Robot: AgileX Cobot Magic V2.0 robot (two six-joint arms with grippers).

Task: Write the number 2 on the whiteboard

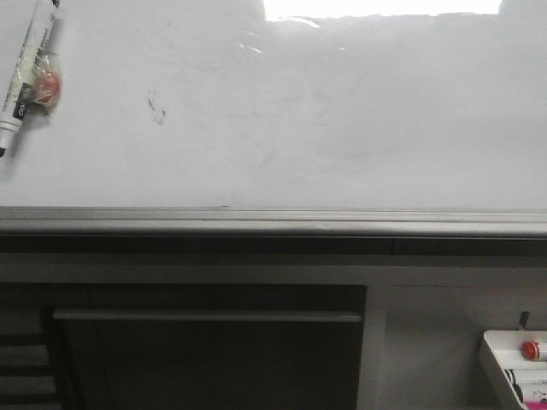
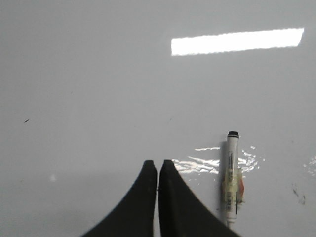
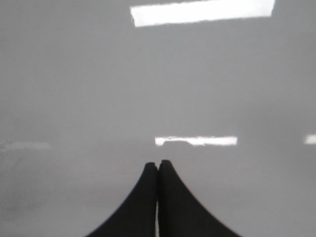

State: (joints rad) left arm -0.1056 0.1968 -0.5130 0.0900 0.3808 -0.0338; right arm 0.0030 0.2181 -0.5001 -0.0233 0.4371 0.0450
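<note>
Whiteboard (image 1: 342, 128) is showing only faint smears; my left gripper (image 2: 157, 170) and right gripper (image 3: 158, 168) are hovering closed, holding nothing.

The right gripper (image 3: 158, 165) rose from the bottom centre of the frame, its two black fingers (image 3: 140, 202) pressed together with only a hairline seam between them, nothing caught in the jaws. Behind it, the glossy whiteboard (image 3: 74, 89) filled the whole frame. A bright rectangular light reflection (image 3: 202, 12) lay along the top edge, right of centre. A narrower bright strip (image 3: 196, 141) sat just above the fingertips, and a small bright patch (image 3: 310, 139) touched the right edge.
</note>
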